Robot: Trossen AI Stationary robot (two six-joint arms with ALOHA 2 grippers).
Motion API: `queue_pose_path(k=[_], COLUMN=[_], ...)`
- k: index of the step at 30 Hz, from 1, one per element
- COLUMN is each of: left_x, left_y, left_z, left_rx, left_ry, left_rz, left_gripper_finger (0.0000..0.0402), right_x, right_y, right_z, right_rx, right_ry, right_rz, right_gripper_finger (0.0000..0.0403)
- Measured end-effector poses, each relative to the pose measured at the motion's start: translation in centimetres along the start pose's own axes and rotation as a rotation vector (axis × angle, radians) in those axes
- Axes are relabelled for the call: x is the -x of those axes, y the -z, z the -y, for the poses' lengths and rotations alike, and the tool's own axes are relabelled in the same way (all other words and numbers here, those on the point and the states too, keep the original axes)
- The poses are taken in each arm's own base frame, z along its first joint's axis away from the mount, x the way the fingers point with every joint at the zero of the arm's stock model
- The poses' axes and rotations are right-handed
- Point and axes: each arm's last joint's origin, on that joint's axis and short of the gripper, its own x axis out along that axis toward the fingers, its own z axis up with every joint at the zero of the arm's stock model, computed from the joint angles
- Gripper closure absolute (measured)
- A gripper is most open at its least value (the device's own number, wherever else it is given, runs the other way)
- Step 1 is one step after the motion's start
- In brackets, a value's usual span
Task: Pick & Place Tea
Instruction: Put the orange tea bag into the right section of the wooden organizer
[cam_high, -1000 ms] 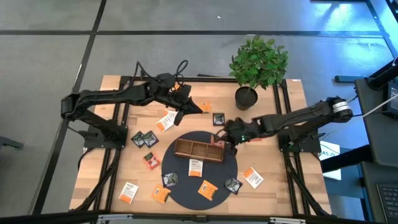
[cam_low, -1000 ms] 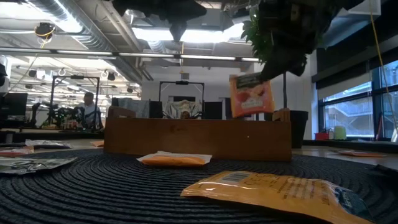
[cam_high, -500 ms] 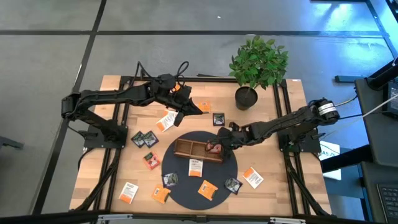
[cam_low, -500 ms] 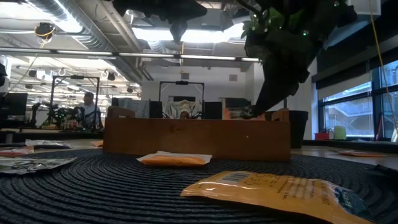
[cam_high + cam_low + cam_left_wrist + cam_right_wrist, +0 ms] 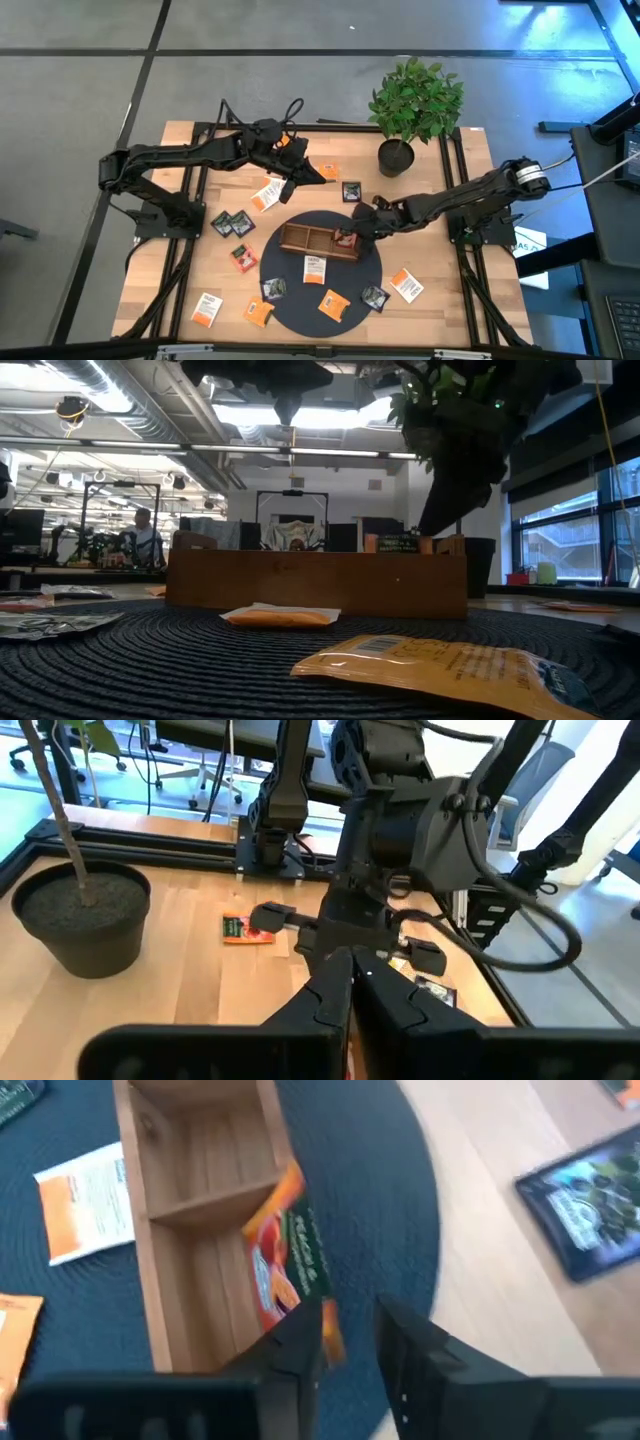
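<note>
Claw, right (image 5: 352, 230): over the right end of the wooden tray (image 5: 300, 239); fingers (image 5: 410, 1365) parted, gripping nothing.
Sachet in tray: a red-and-orange tea sachet (image 5: 288, 1265) stands tilted in the tray's right compartment, leaning on the tray wall, just clear of the fingertips.
Tray: three compartments, on the round dark mat (image 5: 352, 281); middle and left compartments bare.
Claw, left (image 5: 298, 172): raised above the back of the table (image 5: 190, 280), fingers closed, nothing between them.
Loose tea: an orange sachet (image 5: 333, 303) and a white-and-orange sachet (image 5: 314, 268) lie on the mat in front of the tray; others scattered on the wood left and right.
Edges: potted plant (image 5: 412, 105) near the back edge.
</note>
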Motion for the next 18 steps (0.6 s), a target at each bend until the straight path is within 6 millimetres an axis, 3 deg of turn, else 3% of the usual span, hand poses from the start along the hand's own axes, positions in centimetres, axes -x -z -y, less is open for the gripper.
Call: queue_pose_path(k=[6,11,15,18], left_x=[0.0,0.0,-0.1,-0.5], left_y=[0.1,0.1,0.1,0.3], left_z=[0.0,0.1,0.0,-0.2], left_rx=[0.004,0.012,0.01,0.014], left_ry=[0.0,0.003,0.003,-0.001], left_rz=[-0.005,-0.005,-0.003,-0.012], left_gripper_finger=[0.0399,0.0396,0.0392,0.0392], right_x=[3.5,7.5,10.2,10.9], right_y=[-0.2,1.9,3.5,3.9], right_z=[1.1,3.9,5.3,5.7], right_rx=[-0.116,-0.458,-0.605,-0.672], right_ry=[0.039,0.186,0.299,0.339], right_rz=[0.044,-0.088,-0.113,-0.088], right_gripper_finger=[0.0289,0.0295,0.0304,0.0309])
